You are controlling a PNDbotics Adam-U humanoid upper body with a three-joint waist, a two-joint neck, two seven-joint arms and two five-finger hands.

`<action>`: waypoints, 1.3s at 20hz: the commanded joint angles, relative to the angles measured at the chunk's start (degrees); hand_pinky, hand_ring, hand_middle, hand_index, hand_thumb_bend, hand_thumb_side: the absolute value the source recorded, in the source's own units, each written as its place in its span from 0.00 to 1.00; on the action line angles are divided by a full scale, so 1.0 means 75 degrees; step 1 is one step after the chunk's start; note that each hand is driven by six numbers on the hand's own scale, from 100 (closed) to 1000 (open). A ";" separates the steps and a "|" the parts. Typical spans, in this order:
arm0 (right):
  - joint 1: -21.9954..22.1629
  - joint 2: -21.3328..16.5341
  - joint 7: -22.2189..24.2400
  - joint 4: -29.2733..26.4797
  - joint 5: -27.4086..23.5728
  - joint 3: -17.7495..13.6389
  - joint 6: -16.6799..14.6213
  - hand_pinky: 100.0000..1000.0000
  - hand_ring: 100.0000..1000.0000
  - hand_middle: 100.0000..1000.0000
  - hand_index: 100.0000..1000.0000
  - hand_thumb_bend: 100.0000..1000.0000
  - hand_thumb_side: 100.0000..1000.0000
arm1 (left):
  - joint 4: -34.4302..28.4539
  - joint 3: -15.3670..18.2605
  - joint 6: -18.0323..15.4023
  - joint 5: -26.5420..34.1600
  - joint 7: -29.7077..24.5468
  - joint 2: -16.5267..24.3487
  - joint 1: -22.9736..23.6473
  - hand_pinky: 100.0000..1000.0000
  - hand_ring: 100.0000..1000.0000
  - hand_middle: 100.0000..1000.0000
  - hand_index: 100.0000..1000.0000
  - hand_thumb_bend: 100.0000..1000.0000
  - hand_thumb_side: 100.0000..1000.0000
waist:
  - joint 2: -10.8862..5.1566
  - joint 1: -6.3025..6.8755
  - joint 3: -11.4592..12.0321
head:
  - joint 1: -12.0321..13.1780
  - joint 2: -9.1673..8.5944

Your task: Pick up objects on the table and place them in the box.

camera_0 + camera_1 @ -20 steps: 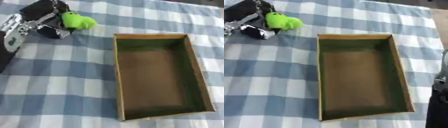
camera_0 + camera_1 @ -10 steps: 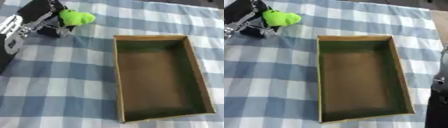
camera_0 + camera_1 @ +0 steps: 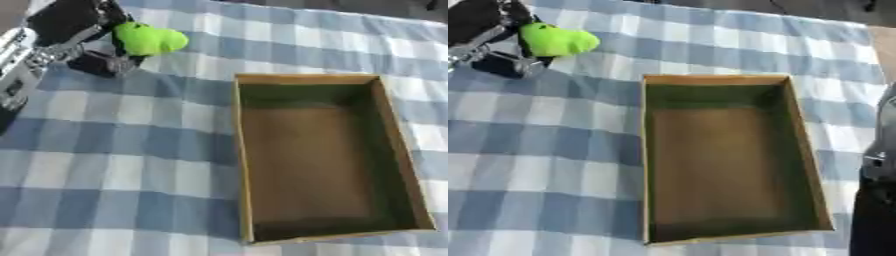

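The left robot hand [image 3: 87, 35] grips a bright green toy [image 3: 147, 40] near the table's [image 3: 105, 165] far left corner. The cardboard box [image 3: 245, 150] sits toward the table's right side. At the right edge the right robot hand [image 3: 878, 200] shows, but I cannot tell how its fingers are.

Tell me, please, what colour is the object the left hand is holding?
Bright lime green object, held in the left hand; clearest in the left eye view.
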 commanded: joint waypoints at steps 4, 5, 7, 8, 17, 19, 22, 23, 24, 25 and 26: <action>0.0086 -0.0436 -0.0126 -0.0100 0.0060 -0.0008 -0.0066 0.50 0.41 0.42 0.65 0.00 0.64 | -0.1906 -0.0387 -0.0035 0.0597 -0.0518 0.0694 0.0432 0.00 0.00 0.00 0.11 0.00 0.56 | -0.0447 0.0277 0.0095 | -0.0279 -0.0244; 0.0101 -0.0481 -0.0147 -0.0100 0.0054 -0.0002 -0.0079 0.50 0.41 0.42 0.65 0.00 0.64 | -0.2197 -0.0468 -0.0061 0.0701 -0.0554 0.0747 0.0485 0.00 0.00 0.00 0.11 0.00 0.56 | -0.0491 0.0320 0.0102 | -0.0281 -0.0244; 0.0129 -0.0563 -0.0183 -0.0100 0.0036 0.0010 -0.0117 0.50 0.41 0.42 0.65 0.00 0.65 | -0.2699 -0.0628 -0.0097 0.0920 -0.0654 0.0820 0.0531 0.00 0.00 0.00 0.11 0.00 0.56 | -0.0568 0.0405 0.0105 | -0.0200 -0.0172; 0.0134 -0.0598 -0.0195 -0.0100 0.0027 0.0017 -0.0141 0.50 0.41 0.42 0.65 0.00 0.65 | -0.2920 -0.0715 -0.0119 0.1045 -0.0721 0.0842 0.0527 0.00 0.00 0.00 0.11 0.00 0.56 | -0.0599 0.0445 0.0106 | -0.0177 -0.0151; 0.0134 -0.0670 -0.0298 -0.0100 -0.0142 0.0078 -0.0275 0.50 0.41 0.42 0.64 0.00 0.66 | -0.4122 -0.1600 -0.0295 0.2467 -0.2085 0.0617 0.0141 0.00 0.00 0.00 0.13 0.00 0.56 | -0.0720 0.0566 0.0073 | -0.0036 -0.0071; 0.0141 -0.0657 -0.0295 -0.0100 -0.0154 0.0090 -0.0268 0.50 0.41 0.42 0.64 0.00 0.66 | -0.4179 -0.1745 -0.0376 0.2659 -0.2383 0.0516 -0.0039 0.00 0.00 0.00 0.13 0.00 0.56 | -0.0720 0.0562 0.0059 | -0.0002 -0.0058; 0.0148 -0.0637 -0.0294 -0.0100 -0.0167 0.0092 -0.0242 0.50 0.41 0.42 0.64 0.00 0.66 | -0.4181 -0.1884 -0.0427 0.2883 -0.2653 0.0356 -0.0342 0.00 0.00 0.00 0.13 0.00 0.56 | -0.0720 0.0559 0.0039 | 0.0019 -0.0037; 0.0140 -0.0625 -0.0296 -0.0100 -0.0174 0.0092 -0.0241 0.50 0.41 0.42 0.64 0.00 0.66 | -0.4176 -0.1931 -0.0447 0.2940 -0.2722 0.0291 -0.0448 0.00 0.00 0.00 0.13 0.00 0.56 | -0.0718 0.0561 0.0018 | 0.0026 -0.0041; 0.0133 -0.0616 -0.0299 -0.0100 -0.0179 0.0091 -0.0241 0.50 0.40 0.42 0.64 0.00 0.67 | -0.4153 -0.1969 -0.0458 0.2984 -0.2787 0.0237 -0.0533 0.00 0.00 0.00 0.13 0.00 0.56 | -0.0717 0.0562 0.0005 | 0.0020 -0.0055; 0.0113 -0.0594 -0.0310 -0.0100 -0.0189 0.0089 -0.0241 0.50 0.40 0.42 0.64 0.00 0.67 | -0.4127 -0.2026 -0.0481 0.3015 -0.2861 0.0158 -0.0634 0.00 0.00 0.00 0.13 0.00 0.56 | -0.0712 0.0569 -0.0032 | -0.0003 -0.0108; 0.0098 -0.0578 -0.0320 -0.0100 -0.0195 0.0087 -0.0238 0.50 0.40 0.42 0.64 0.00 0.67 | -0.4090 -0.2071 -0.0499 0.3041 -0.2927 0.0092 -0.0715 0.00 0.00 0.00 0.13 0.00 0.56 | -0.0708 0.0573 -0.0058 | -0.0023 -0.0153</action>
